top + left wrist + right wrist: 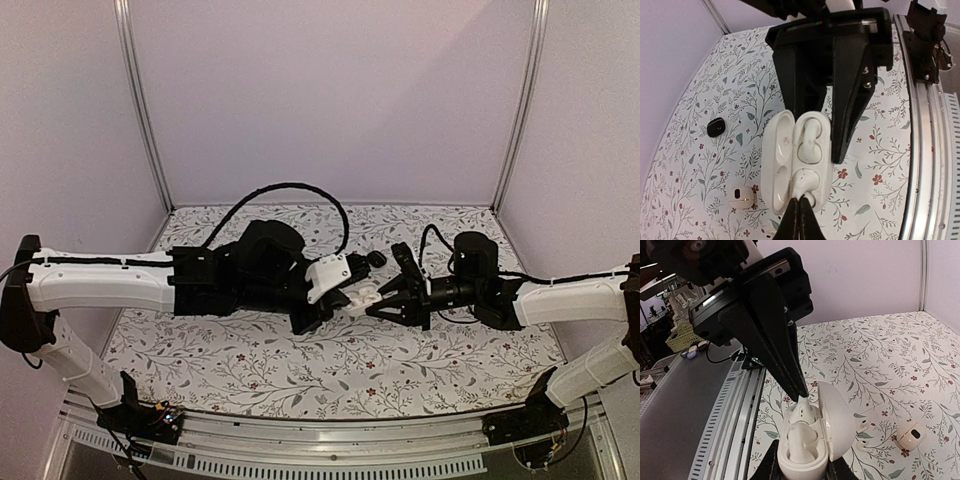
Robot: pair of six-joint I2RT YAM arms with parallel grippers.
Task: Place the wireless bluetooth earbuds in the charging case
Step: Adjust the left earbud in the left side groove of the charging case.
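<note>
"Where's the white earbud point(802, 187)?"
"Sitting in the open charging case point(825, 145), held off the table. The right gripper point(802, 467) clenches that case. The left gripper point(799, 207) has its 2 fingers pinched together, tips touching the earbud."

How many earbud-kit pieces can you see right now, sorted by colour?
White: 6 (open glossy white plastic charging case, white stemmed earbud at the left gripper's shut tips, second white earbud in the case, cream rounded piece with a dark dot, 2 small white pieces beside the lid)
Black: 1 (small black rounded piece on the floral cloth)
Total: 7
</note>
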